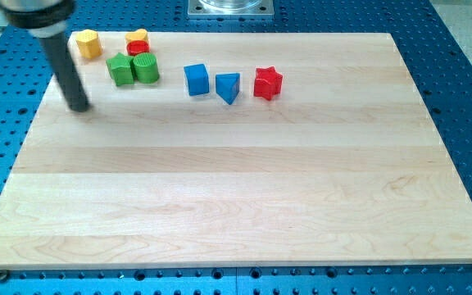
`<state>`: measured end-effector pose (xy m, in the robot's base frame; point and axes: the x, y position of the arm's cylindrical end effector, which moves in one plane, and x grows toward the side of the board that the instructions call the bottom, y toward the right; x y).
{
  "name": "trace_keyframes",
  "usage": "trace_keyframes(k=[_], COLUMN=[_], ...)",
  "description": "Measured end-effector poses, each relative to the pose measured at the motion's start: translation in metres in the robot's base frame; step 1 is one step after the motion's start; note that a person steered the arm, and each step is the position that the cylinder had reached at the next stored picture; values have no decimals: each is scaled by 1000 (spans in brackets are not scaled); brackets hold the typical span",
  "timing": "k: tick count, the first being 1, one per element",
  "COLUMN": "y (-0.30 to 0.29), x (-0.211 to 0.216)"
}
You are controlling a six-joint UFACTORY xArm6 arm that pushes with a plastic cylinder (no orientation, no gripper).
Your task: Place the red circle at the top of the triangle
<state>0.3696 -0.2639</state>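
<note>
Task not begun: red circle [138, 48] is sitting among the green blocks, well left of the triangle [229, 86]. My tip [80, 106] is standing apart, touching nothing; no pincer fitted.

Red circle [138, 48] boxed in: yellow block [138, 36] touching above, green cylinder [146, 68] and green block [121, 70] below. Open board lies around blue triangle [229, 87]; blue cube [196, 79] and red star [267, 83] flank it.

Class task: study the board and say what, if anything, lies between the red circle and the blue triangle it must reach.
The green blocks sit right against the red circle, and the blue cube stands just left of the blue triangle. My tip is left of all.
</note>
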Motion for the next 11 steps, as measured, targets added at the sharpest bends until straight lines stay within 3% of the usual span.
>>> trace_keyframes(k=[2, 5, 8, 10, 11], y=[3, 136, 141, 236, 230], x=[-83, -128, -121, -112, -112])
